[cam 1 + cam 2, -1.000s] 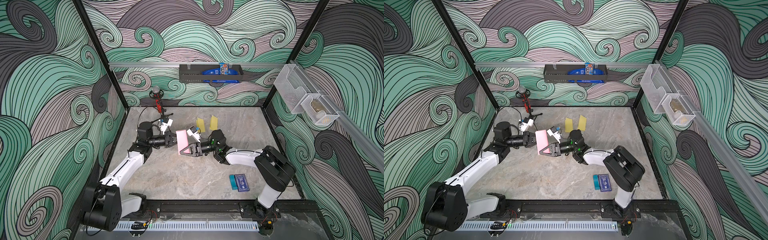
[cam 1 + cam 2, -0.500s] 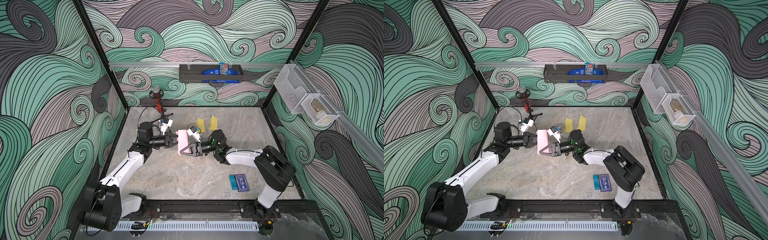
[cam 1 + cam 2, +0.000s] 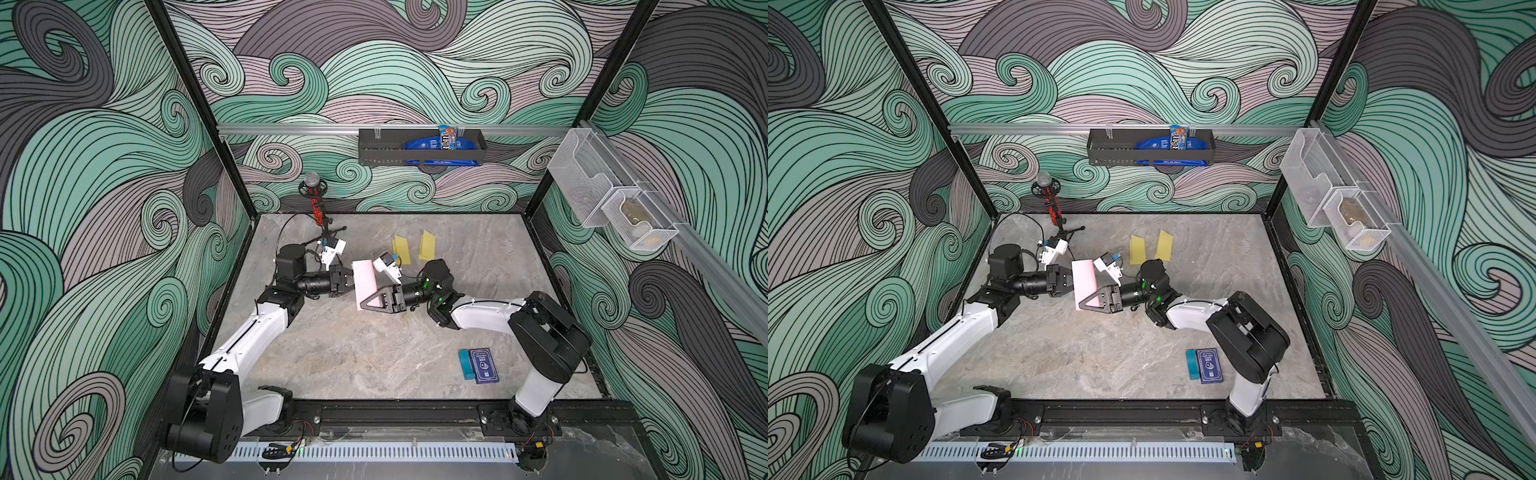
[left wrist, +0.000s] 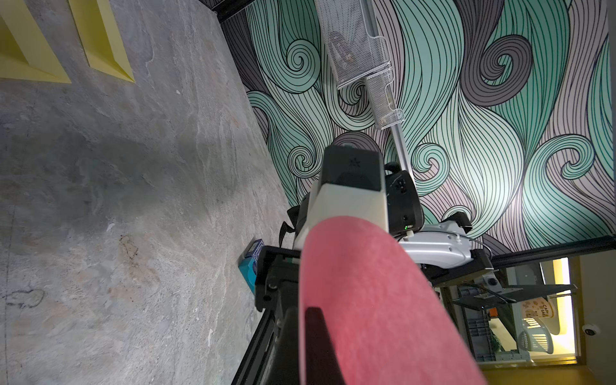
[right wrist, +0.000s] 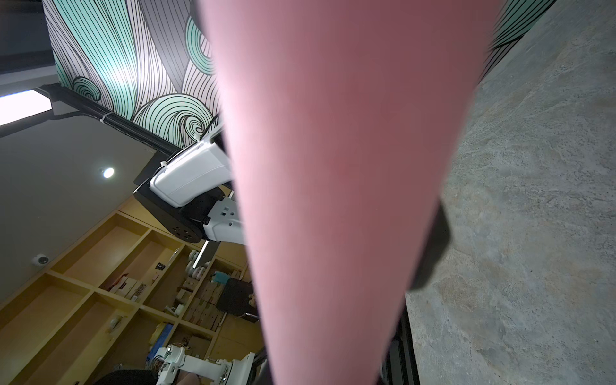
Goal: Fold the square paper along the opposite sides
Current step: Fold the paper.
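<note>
The square paper (image 3: 365, 279) (image 3: 1084, 277) is pink and hangs bent above the table, between my two grippers, in both top views. My left gripper (image 3: 351, 286) (image 3: 1071, 284) is shut on its left edge. In the left wrist view the paper (image 4: 373, 300) curves away from the dark fingers (image 4: 316, 336) that pinch it. My right gripper (image 3: 371, 302) (image 3: 1089, 304) is shut on the paper's lower right part, its triangular finger lying over the sheet. The paper (image 5: 333, 166) fills the middle of the right wrist view, and one dark finger (image 5: 433, 256) shows beside it.
Two folded yellow papers (image 3: 401, 249) (image 3: 428, 245) lie behind the grippers. A blue card box (image 3: 480, 365) lies at the front right. A microphone on a tripod (image 3: 316, 199) stands at the back left. A black basket (image 3: 419, 147) and mesh bins (image 3: 602, 199) hang on the walls.
</note>
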Robot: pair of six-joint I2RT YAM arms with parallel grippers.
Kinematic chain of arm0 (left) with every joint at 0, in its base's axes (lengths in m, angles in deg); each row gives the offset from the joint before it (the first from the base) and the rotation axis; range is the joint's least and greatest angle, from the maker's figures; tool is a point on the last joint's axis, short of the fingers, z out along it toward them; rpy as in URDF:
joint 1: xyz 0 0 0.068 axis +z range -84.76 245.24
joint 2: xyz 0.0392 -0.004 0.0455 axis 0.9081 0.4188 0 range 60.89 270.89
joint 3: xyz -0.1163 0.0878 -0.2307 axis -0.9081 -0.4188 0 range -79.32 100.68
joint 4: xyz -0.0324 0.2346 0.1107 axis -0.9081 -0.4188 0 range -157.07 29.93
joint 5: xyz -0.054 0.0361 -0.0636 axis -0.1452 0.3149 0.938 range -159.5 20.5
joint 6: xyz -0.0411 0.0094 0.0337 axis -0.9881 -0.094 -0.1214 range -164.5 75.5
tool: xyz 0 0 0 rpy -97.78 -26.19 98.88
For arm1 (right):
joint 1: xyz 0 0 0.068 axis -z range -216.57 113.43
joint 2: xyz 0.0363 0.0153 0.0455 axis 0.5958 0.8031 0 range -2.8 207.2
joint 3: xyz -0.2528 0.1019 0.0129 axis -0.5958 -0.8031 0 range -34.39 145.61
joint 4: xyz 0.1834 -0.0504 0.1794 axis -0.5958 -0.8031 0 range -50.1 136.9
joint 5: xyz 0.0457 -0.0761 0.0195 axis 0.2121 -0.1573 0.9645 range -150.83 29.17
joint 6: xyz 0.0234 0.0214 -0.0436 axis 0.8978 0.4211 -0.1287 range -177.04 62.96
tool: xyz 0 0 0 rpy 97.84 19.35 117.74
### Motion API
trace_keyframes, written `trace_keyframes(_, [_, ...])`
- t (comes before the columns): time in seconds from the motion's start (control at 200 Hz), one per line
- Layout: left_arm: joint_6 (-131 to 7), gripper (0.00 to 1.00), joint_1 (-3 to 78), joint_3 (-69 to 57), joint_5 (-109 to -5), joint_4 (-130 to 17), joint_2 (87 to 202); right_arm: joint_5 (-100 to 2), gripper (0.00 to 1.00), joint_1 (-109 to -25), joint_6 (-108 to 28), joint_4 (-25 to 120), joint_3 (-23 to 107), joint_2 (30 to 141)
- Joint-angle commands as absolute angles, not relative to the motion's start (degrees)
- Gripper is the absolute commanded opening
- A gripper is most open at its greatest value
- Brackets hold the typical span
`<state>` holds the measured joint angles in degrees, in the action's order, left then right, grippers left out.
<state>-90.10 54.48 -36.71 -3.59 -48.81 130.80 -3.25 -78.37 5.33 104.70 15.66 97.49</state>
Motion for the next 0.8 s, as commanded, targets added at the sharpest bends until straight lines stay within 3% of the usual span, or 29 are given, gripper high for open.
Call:
trace_keyframes(0.0, [-88.64,0.00,54.07,-34.67,-3.76,-49.46,129.78,-2.17,0.19,-78.19,5.97,106.65,15.62,97.55])
trace_keyframes(0.215, [-88.53,0.00,54.08,-34.48,-3.85,-49.79,129.72,-2.04,0.18,-78.18,6.44,107.27,15.28,97.50])
trace_keyframes(0.6, [-87.81,0.00,54.08,-33.87,-4.07,-50.69,129.84,-1.92,0.00,-78.23,6.78,107.81,15.35,97.80])
trace_keyframes(0.71, [-85.24,0.00,54.25,-32.09,-5.47,-54.54,130.06,-1.82,0.00,-78.23,6.96,108.13,15.36,97.85])
trace_keyframes(0.796, [-81.73,0.30,55.10,-29.21,-8.05,-60.66,130.09,-1.68,0.01,-78.00,6.95,108.11,15.29,97.59])
